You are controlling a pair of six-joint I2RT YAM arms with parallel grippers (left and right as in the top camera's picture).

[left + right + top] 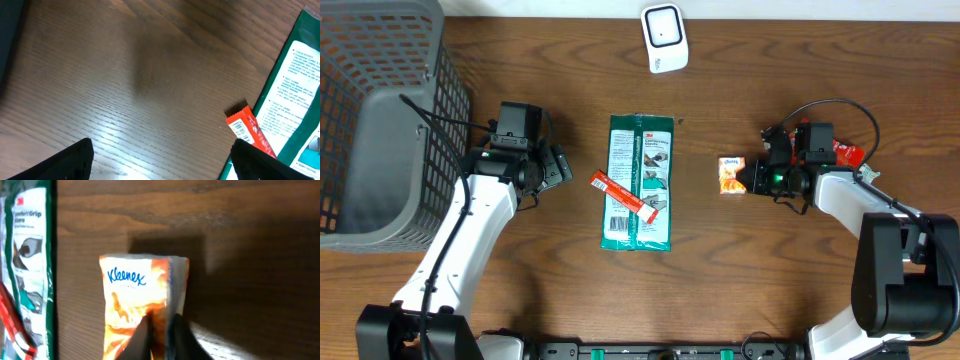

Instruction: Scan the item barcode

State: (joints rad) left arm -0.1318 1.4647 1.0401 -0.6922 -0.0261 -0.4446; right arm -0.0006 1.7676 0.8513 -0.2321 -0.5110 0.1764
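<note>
Orange Kleenex pack point(135, 290), logo up, pinched by right tool point(160, 330).

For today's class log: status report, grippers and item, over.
Left gripper open, empty. Right gripper shut on Kleenex pack. Nothing between pack and scanner.

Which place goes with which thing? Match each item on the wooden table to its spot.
Things: 1 grey plastic mesh basket; 2 white boxy scanner; 3 green flat 3M packet; 4 orange Kleenex tissue pack.
Places: A table centre; B between the right fingers; C far left; D top middle of the overhead view.
Pairs: 1-C; 2-D; 3-A; 4-B.
</note>
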